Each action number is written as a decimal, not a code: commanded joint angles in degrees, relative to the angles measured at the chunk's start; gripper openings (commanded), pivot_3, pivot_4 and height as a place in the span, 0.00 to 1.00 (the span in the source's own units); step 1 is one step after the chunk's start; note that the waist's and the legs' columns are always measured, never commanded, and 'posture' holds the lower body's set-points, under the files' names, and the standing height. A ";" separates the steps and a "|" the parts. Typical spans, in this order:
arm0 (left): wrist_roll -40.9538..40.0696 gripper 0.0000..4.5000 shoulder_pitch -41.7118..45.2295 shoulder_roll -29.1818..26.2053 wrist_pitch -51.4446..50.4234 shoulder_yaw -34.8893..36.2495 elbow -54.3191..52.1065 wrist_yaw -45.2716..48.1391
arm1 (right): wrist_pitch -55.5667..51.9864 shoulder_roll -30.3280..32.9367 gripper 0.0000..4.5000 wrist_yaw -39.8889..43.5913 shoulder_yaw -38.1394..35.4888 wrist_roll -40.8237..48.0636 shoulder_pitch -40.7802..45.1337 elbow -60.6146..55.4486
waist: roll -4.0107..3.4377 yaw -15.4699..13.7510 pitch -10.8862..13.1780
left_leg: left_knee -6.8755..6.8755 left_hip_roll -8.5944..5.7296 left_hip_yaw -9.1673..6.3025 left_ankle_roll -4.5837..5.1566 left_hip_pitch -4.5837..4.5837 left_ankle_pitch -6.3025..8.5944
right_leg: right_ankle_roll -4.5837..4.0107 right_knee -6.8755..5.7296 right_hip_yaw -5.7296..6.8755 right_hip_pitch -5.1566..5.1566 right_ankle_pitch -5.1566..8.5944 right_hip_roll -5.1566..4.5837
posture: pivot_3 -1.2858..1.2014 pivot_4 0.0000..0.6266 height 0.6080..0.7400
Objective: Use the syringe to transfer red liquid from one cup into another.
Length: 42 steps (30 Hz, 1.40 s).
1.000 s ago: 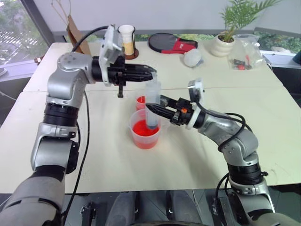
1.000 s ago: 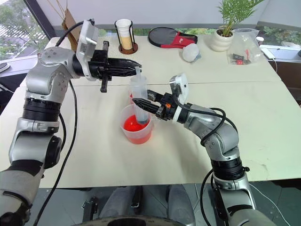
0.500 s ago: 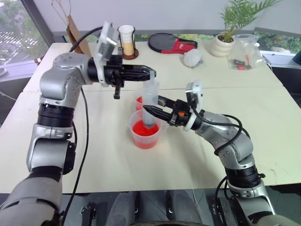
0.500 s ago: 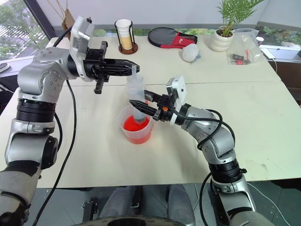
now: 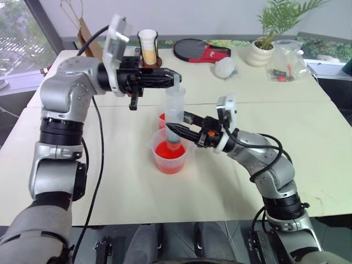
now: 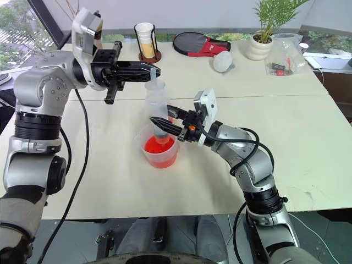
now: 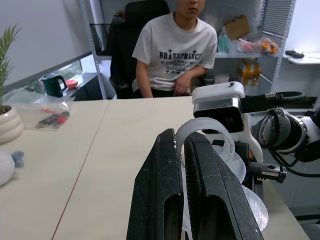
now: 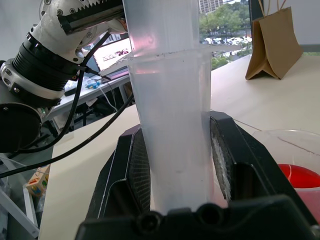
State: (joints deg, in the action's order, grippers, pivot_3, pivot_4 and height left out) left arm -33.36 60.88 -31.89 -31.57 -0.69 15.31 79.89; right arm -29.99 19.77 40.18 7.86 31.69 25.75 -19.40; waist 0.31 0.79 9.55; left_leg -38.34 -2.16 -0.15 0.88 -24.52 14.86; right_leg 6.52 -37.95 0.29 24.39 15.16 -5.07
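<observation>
Left arm raised, forearm level, pointing right; left claw pinches syringe plunger top. Right arm bent, reaching left; right claw clamps syringe barrel, upright, tip in measuring cup of red liquid mid-desk. Smaller cup just behind. Left wrist view adds seated person beyond desk.

Translucent plastic syringe, matt table
</observation>
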 commanded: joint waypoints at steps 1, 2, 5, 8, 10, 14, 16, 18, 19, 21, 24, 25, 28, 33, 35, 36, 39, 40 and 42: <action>-2.83 0.24 2.51 -1.87 -1.43 4.77 -0.80 -1.01 | -1.60 0.78 0.31 2.22 3.19 -0.56 -0.41 -0.56 | 0.00 0.07 0.00 | 0.00 0.00 0.00 0.00 0.00 0.00 | 0.00 0.00 0.00 0.00 0.00 0.00 | 0.52 0.24 1.00; -2.91 0.33 2.14 -2.17 -1.93 4.57 -0.94 -0.68 | -1.75 0.71 0.31 2.12 2.99 -0.40 -0.16 -0.57 | 0.00 0.09 0.00 | 0.00 0.00 0.00 0.00 0.00 0.00 | 0.00 0.00 0.00 0.00 0.00 0.00 | 0.52 0.24 1.00; -2.32 0.69 -0.33 -2.79 -2.54 4.36 -1.82 -1.30 | -4.41 0.02 0.31 0.60 -0.06 2.81 2.04 -1.38 | 0.00 0.11 0.00 | 0.00 0.01 0.00 0.00 0.01 0.00 | 0.00 0.00 0.00 0.00 0.00 0.01 | 0.52 0.24 1.00; -2.74 0.91 -4.26 -4.28 -4.65 5.13 -3.31 -1.92 | -8.11 -0.36 0.31 -1.33 -3.67 7.64 3.94 -3.56 | 0.00 0.12 0.00 | 0.00 0.02 0.00 0.00 0.03 0.00 | 0.00 0.00 -0.01 0.00 0.00 0.01 | 0.52 0.24 1.00; -3.71 0.91 -7.02 -5.35 -6.76 5.91 -5.27 -3.23 | -10.21 -0.49 0.31 -2.59 -5.04 10.06 4.54 -5.04 | 0.00 0.11 0.00 | 0.01 0.02 -0.01 0.00 0.03 0.00 | 0.00 -0.01 -0.02 0.00 0.00 0.00 | 0.52 0.24 1.00; -5.83 0.91 -13.11 -8.89 -10.56 7.93 -10.55 -4.71 | -13.63 -0.17 0.31 -5.27 -8.07 14.01 4.76 -7.28 | 0.00 0.03 0.00 | 0.01 0.03 -0.03 0.00 0.03 0.00 | 0.00 -0.01 -0.03 0.00 0.00 -0.01 | 0.52 0.24 1.00; -5.99 0.91 -15.60 -10.57 -11.22 8.58 -12.09 -5.30 | -14.82 0.34 0.31 -6.48 -9.69 15.76 5.18 -7.75 | 0.00 -0.01 0.00 | 0.01 0.03 -0.03 0.00 0.03 0.00 | -0.01 0.00 -0.04 0.00 0.00 -0.02 | 0.52 0.24 1.00; -5.07 0.91 -17.25 -11.84 -10.36 9.08 -12.26 -6.23 | -16.20 0.42 0.31 -8.26 -12.07 18.42 6.85 -7.35 | 0.00 -0.08 0.00 | 0.01 0.02 -0.04 0.00 0.03 0.00 | -0.01 0.01 -0.04 -0.01 0.00 -0.03 | 0.52 0.24 1.00; -4.30 0.91 -17.34 -12.15 -9.19 9.58 -11.33 -7.19 | -16.91 0.29 0.31 -9.48 -13.85 20.24 8.99 -6.23 | 0.00 -0.11 0.00 | 0.01 0.02 -0.04 0.00 0.03 0.00 | -0.01 0.01 -0.04 -0.01 0.01 -0.04 | 0.52 0.24 1.00; -3.23 0.91 -16.65 -12.36 -7.32 10.01 -9.27 -8.51 | -17.81 0.31 0.31 -10.99 -16.38 22.83 13.09 -3.61 | 0.00 -0.13 0.01 | 0.01 0.00 -0.03 -0.02 0.03 -0.01 | -0.01 0.02 -0.04 -0.01 0.01 -0.06 | 0.52 0.24 1.00; -1.01 0.91 -15.11 -12.46 -4.08 8.99 -6.16 -8.60 | -17.13 0.55 0.31 -10.89 -18.29 23.09 19.93 3.44 | 0.00 -0.09 0.01 | 0.02 0.01 -0.04 -0.05 0.07 -0.03 | -0.01 0.03 -0.04 -0.03 0.01 -0.04 | 0.52 0.24 1.00; -0.12 0.91 -14.07 -12.19 -2.73 8.54 -4.39 -8.50 | -14.94 0.64 0.31 -9.56 -17.97 20.79 23.29 8.01 | 0.00 0.00 0.01 | 0.03 0.01 -0.04 -0.05 0.08 -0.03 | -0.01 0.01 -0.04 -0.05 0.01 -0.04 | 0.52 0.24 1.00; 1.93 0.91 -12.02 -11.30 0.36 7.44 -0.49 -8.04 | -8.04 0.36 0.31 -4.88 -15.00 13.73 29.39 19.03 | 0.00 -0.03 0.01 | 0.03 -0.01 0.02 -0.06 0.09 -0.04 | -0.01 0.02 -0.03 -0.05 0.01 -0.01 | 0.52 0.24 1.00; 4.64 0.91 -10.06 -9.73 5.05 7.00 3.79 -8.96 | 3.60 -2.34 0.31 3.19 -9.14 3.35 32.90 33.88 | 0.00 0.39 0.00 | 0.11 0.00 0.05 -0.06 0.11 -0.03 | -0.01 -0.08 -0.03 -0.04 0.00 0.01 | 0.52 0.24 1.00; 7.03 0.91 -7.54 -9.35 8.62 6.44 7.02 -9.72 | 5.10 -3.20 0.31 5.67 -8.40 1.95 33.39 37.00 | 0.01 0.41 0.02 | 0.12 0.01 0.06 -0.09 0.07 -0.05 | -0.01 -0.08 -0.03 -0.01 0.00 0.01 | 0.52 0.24 1.00; 7.43 0.91 -5.30 -8.90 9.78 6.56 8.83 -9.78 | 5.87 -3.37 0.31 7.22 -7.83 1.15 33.27 37.97 | 0.03 0.36 0.05 | 0.12 0.01 0.05 -0.11 0.04 -0.06 | -0.01 -0.07 -0.03 0.02 0.00 0.02 | 0.52 0.24 1.00; 7.85 0.91 1.18 -7.88 12.51 6.86 13.82 -8.29 | 7.67 -3.68 0.31 10.23 -6.86 -0.95 33.19 40.26 | 0.13 0.05 0.10 | 0.09 0.00 0.04 -0.14 -0.01 -0.08 | -0.01 -0.07 -0.02 0.04 0.00 0.01 | 0.52 0.24 1.00; 8.09 0.91 2.79 -7.71 13.26 6.76 15.29 -7.60 | 8.15 -3.76 0.31 10.75 -6.80 -1.44 33.30 40.88 | 0.13 0.04 0.10 | 0.09 0.00 0.04 -0.15 -0.01 -0.09 | -0.01 -0.05 -0.02 0.02 0.00 0.01 | 0.52 0.24 1.00; 8.72 0.91 7.98 -6.90 15.54 6.52 20.29 -5.91 | 9.47 -4.10 0.31 11.71 -6.76 -2.60 33.82 42.78 | 0.13 0.09 0.10 | 0.08 -0.03 0.05 -0.17 -0.01 -0.10 | -0.01 -0.06 -0.02 0.01 0.00 -0.01 | 0.52 0.24 1.00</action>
State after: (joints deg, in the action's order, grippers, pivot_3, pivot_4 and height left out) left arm -25.11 65.97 -38.87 -18.29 5.00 33.36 72.72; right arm -22.64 16.02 50.84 1.93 29.70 57.32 23.43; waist 0.44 0.88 9.65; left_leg -38.25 -2.19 -0.10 0.67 -24.52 14.74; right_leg 6.52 -38.00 0.27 24.40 15.16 -5.08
